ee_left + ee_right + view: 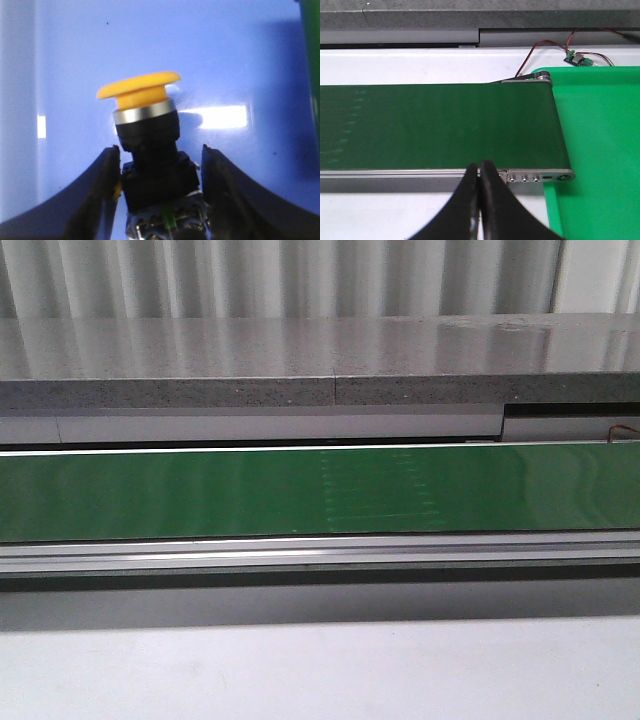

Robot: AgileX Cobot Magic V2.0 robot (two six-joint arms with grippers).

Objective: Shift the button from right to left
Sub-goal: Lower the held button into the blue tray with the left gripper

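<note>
Held between the black fingers of the left gripper (160, 200): the button (150, 165), a yellow-capped push-button with steel ring, black collar and clear contact block, above a glossy blue surface (225, 60). Long axis lengthwise with the fingers, cap outward. Right gripper (480, 172) pinched together, empty, at the green belt (435, 125)'s near rail, bright green tray (600, 140) beside the belt's end. Bare belt only in the front view.

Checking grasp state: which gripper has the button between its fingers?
The left gripper: the button sits between its spread fingers. The right gripper is shut and empty.

Left gripper (160, 165) seemingly clamped on something, right gripper (480, 172) closed
</note>
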